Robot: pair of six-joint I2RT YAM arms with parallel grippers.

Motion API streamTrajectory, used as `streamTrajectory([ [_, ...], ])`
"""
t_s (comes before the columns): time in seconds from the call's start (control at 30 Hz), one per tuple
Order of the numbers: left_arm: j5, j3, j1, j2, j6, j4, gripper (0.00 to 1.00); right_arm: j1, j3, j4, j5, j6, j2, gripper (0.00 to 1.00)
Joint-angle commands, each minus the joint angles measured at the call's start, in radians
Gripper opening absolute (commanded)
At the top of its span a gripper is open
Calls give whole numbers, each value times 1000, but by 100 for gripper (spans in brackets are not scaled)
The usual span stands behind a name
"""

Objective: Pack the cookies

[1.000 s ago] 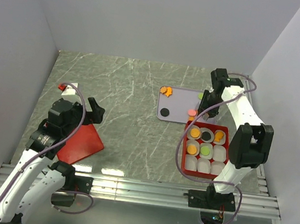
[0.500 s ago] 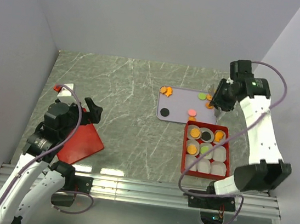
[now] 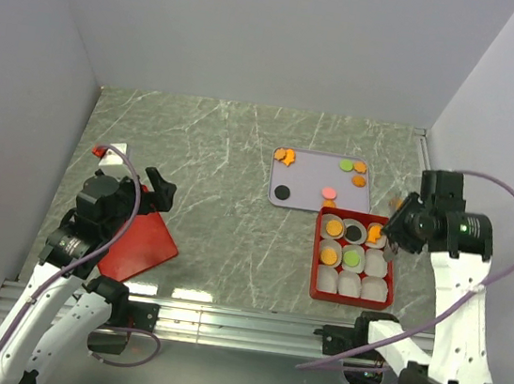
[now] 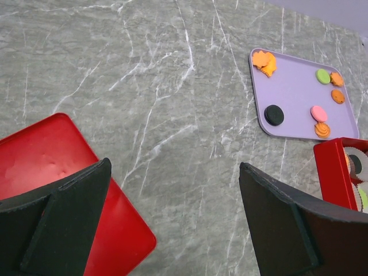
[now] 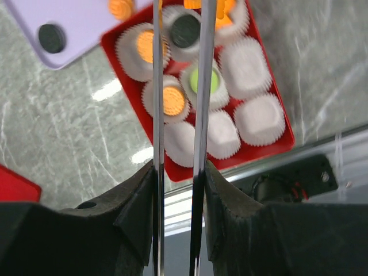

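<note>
Loose cookies lie on the purple tray (image 3: 311,175): an orange cluster (image 3: 284,156), a black disc (image 3: 282,193), a green one (image 3: 346,164), a pink one (image 3: 330,192) and several orange ones. The red box (image 3: 349,302) holds white paper cups. Five cups hold cookies: three orange, one black (image 3: 355,231) and one green (image 3: 353,257). My right gripper (image 3: 402,228) hovers at the box's far right corner, shut on metal tweezers (image 5: 158,86). A small orange piece (image 3: 396,203) shows just beyond it; the tweezer tips are out of the wrist view. My left gripper (image 4: 173,167) is open and empty over the red lid's edge.
The red square lid (image 3: 136,247) lies at the near left under the left arm. The tray and box also show in the left wrist view (image 4: 293,86). Grey walls enclose the table, and a metal rail (image 3: 240,322) runs along the near edge.
My right arm has swung from over the tray's right side nearer and right to the box's far right corner. The left arm rose slightly, then held still.
</note>
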Motion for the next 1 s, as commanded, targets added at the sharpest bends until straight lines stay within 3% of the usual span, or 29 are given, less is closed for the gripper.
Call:
streamTrajectory([
  [0.0,21,6,-4,7,11,28,99,-67,-96,-25,-13,76,-75,35],
  [0.33,24,8,-7,4,16,25,99,-211,-377,73,-136,76,-123,35],
  [0.57,16,9,-10,2,14,22,99,-211,-401,92,-175,76,-109,33],
  [0.77,16,9,-10,3,13,23,99,-211,-326,33,-185,45,-110,31],
  [0.97,10,8,-10,2,8,26,100,-211,-353,-19,-227,56,-162,30],
])
